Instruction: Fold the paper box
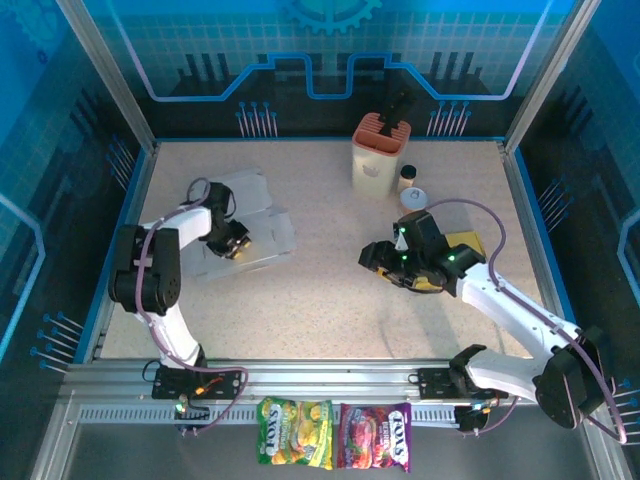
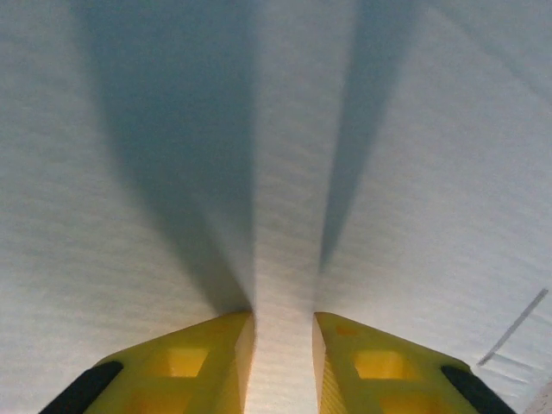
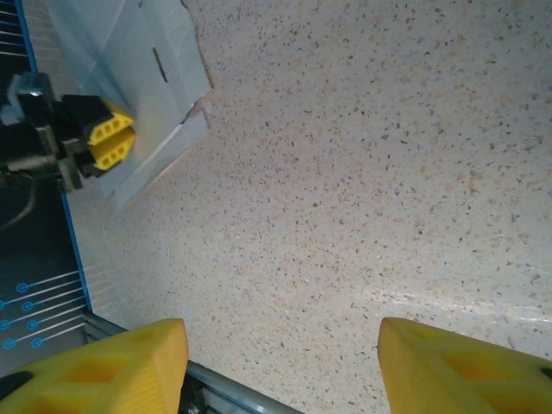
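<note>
The paper box [image 1: 262, 228] lies as a flat, translucent white sheet at the left of the table; it also shows at the top left of the right wrist view [image 3: 129, 52]. My left gripper [image 1: 232, 240] rests tip-down on its near part. In the left wrist view the white panel [image 2: 276, 129] fills the frame. The left gripper [image 2: 284, 323] touches the panel with its yellow fingers a narrow gap apart, nothing clamped between them. My right gripper [image 1: 378, 262] hovers wide open over bare table at centre right [image 3: 282, 336], well apart from the box.
A cream container with an orange lid [image 1: 380, 152] stands at the back, with a small jar [image 1: 409, 178] and a white cap [image 1: 415, 199] near it. A yellow object [image 1: 465, 240] lies under the right arm. Two candy bags [image 1: 295, 432] hang off the front rail [image 1: 330, 380].
</note>
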